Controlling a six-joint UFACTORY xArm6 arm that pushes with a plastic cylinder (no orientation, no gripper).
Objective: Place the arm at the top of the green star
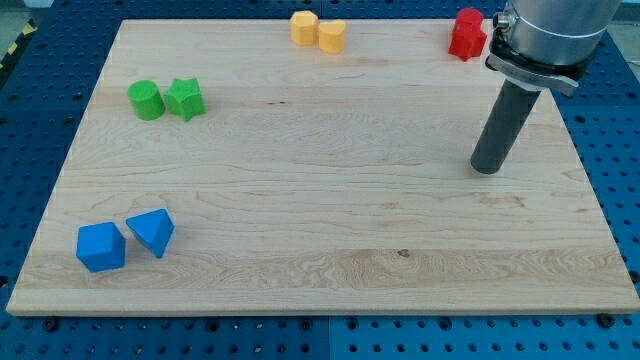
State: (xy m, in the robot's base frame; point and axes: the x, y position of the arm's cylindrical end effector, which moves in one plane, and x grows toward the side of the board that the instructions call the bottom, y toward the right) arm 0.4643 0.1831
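Near the table's right edge, about halfway down it, my tip (486,168) rests on the wooden table (330,210), the dark rod rising to a grey collar that is cut off by the view's top. No fingers belong to this arm, so nothing is open, closed or held; the rod touches no block.

Across the board, close to the left edge and toward the top-left corner, sits the green star (185,98). Its points are soft at this size, so the star shape is only just readable. Touching or just beside it on the view's left is a green cylinder (146,100). My tip is well apart from both, far to the view's right and somewhat lower.

At the top edge, two yellow blocks sit side by side: a yellow block (304,27) that looks hexagonal, and a second yellow block (332,36) whose shape I cannot make out. By the top-right corner a red block (467,33) stands just left of the arm's collar; its shape is unclear. Near the bottom-left corner lie a blue cube (101,246) and a blue triangular block (152,231), just beside each other.

No writing or brand mark is readable anywhere.
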